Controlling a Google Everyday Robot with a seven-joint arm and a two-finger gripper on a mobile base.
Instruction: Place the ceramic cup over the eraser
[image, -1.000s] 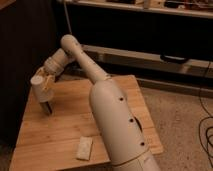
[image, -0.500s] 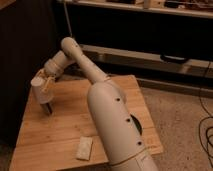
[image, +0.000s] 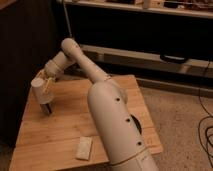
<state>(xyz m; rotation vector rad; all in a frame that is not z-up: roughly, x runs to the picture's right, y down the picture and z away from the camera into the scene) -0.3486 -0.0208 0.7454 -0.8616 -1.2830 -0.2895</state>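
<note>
The gripper hangs over the far left part of a pale wooden table whose top shows long, straight plank grain. It is clasped on the ceramic cup, with a yellowish finger lying along the cup's right side. The cup is a plain off-white cylinder with a smooth matte wall, tilted a little and held clear of the boards.

Directly beneath the gripper sits the eraser, a stubby dark grey-black block, narrower than the cup. It is just under the cup's lower edge. Whether the two touch cannot be told.

Up and to the right of the gripper, the arm bends at a rounded elbow. It then runs down towards the camera as a thick, smooth off-white tube dotted with small dark holes.

Well below and to the right of the gripper, near the table's front edge, lies a flat pale rectangular slab. Far to the right of the gripper, off the table, is a speckled floor with dark cable looped on it.
</note>
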